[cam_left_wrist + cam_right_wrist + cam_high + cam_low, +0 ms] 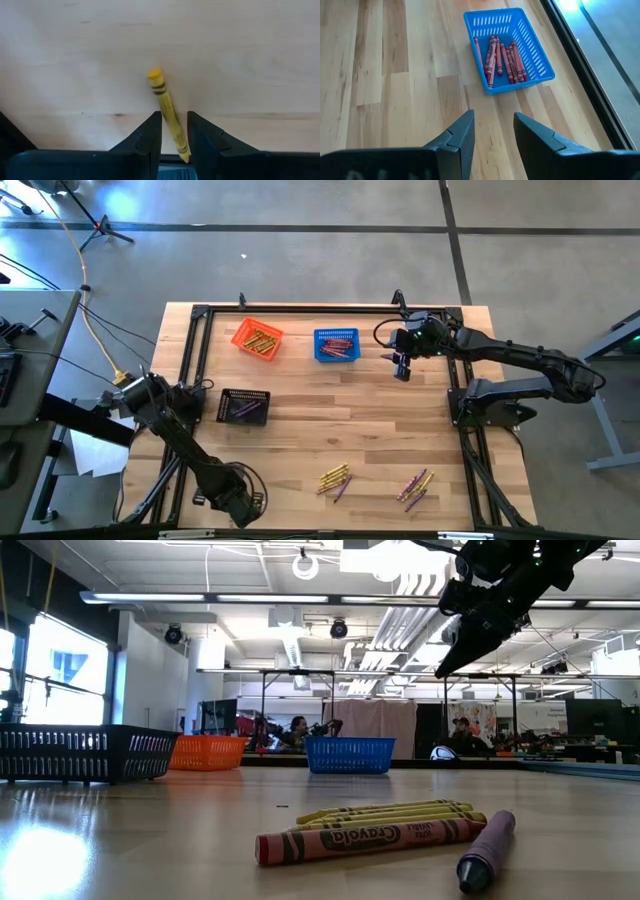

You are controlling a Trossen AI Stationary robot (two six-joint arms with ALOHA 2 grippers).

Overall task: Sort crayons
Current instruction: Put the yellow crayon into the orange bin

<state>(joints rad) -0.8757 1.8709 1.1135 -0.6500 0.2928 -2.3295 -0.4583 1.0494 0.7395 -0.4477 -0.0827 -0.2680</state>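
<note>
Over by the table's (300, 435) far right side, the right tool (401, 368) hangs above bare wood, empty and parted, beside the blue basket (337, 345) of red crayons (502, 61). Near the front-left corner, the folded left arm's tool (174, 142) is parted around a yellow crayon (167, 111).

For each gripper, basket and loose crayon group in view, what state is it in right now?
Left gripper: part open around a yellow wax crayon.
Right gripper: open, empty, beside the blue basket.
Blue mesh basket: holds red crayons.
Orange mesh basket: holds yellow crayons.
Black mesh basket: holds purple crayons.
Loose crayons: two mixed clusters on the wooden table.
</note>
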